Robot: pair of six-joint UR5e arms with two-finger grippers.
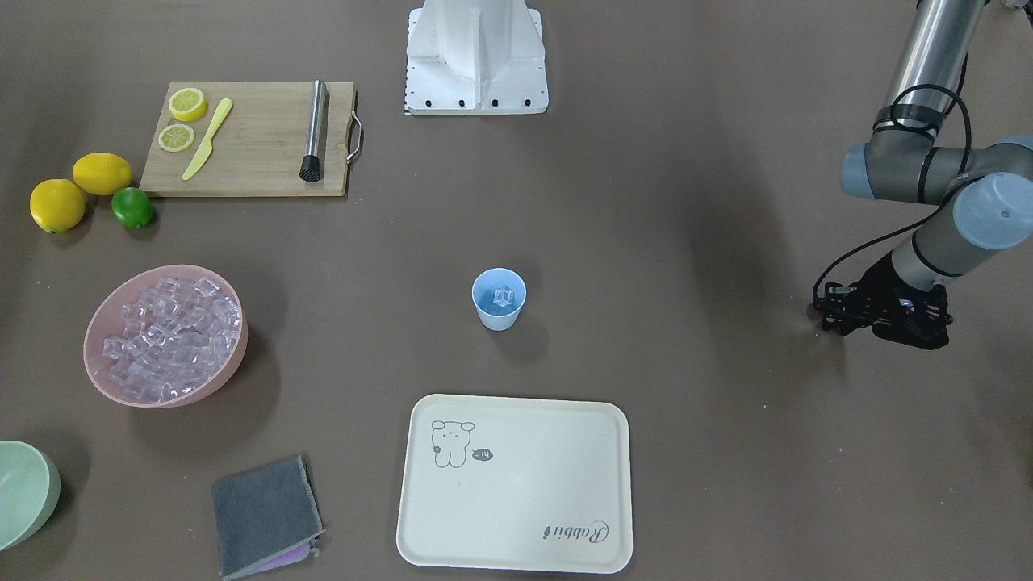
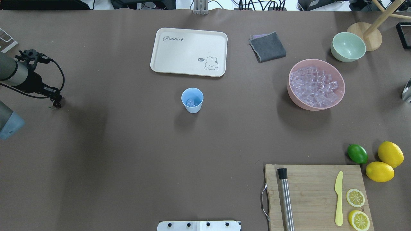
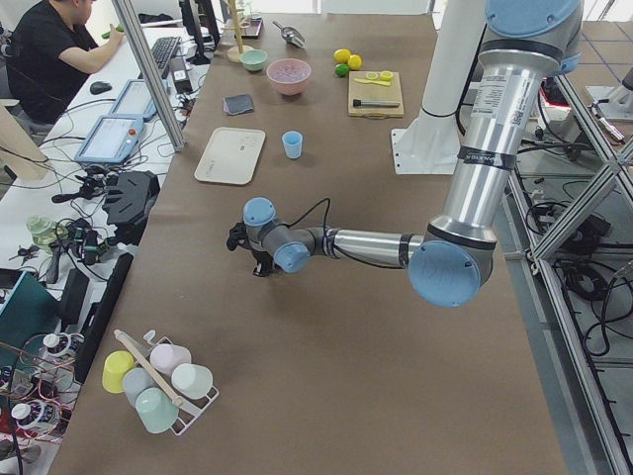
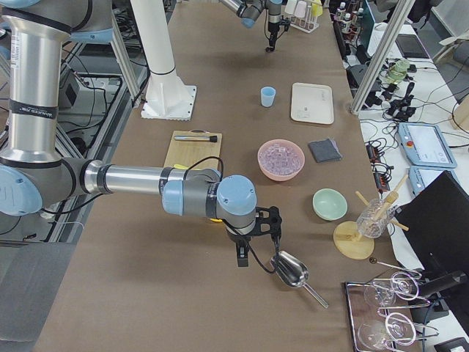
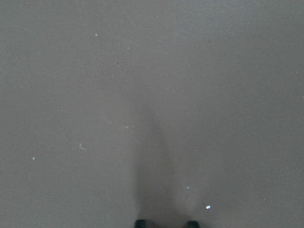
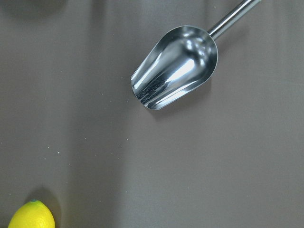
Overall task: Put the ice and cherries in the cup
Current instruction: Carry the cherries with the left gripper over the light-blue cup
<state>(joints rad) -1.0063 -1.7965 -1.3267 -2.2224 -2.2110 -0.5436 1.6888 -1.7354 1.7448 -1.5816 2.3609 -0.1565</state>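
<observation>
While the left gripper [image 5: 166, 224] hangs low over bare brown surface at the robot's far left, its jaws stand apart, with only that surface between the two dark tips and nothing gripped. Well to the right of those jaws and farther from the robot lies a cream tray [image 2: 179, 57] with a rabbit drawing. The cup [image 2: 192, 109] stands upright on the surface just nearer the robot than the tray, well apart from both pairs of jaws and roughly between them, with a clear ice cube [image 1: 505, 297] showing at its bottom. Farther right lies a folded grey cloth [image 2: 268, 47]. Beyond it a pink bowl [image 2: 316, 106] is heaped with the rest of the ice [image 2: 314, 86], and a pale green bowl [image 2: 348, 48] sits just past that. Close to the robot on this side, a wooden cutting board [image 2: 314, 189] carries a steel muddler [image 2: 285, 199], a yellow knife [image 2: 338, 199] and two lemon halves [image 2: 355, 198], with a lime [image 2: 357, 153] and two whole lemons [image 2: 390, 154] beside its far corner. At the far right the right gripper [image 4: 242, 258] points down at the surface; whether its jaws are parted or closed cannot be told. A steel scoop [image 6: 175, 66] lies on the surface just beside them, not gripped.
</observation>
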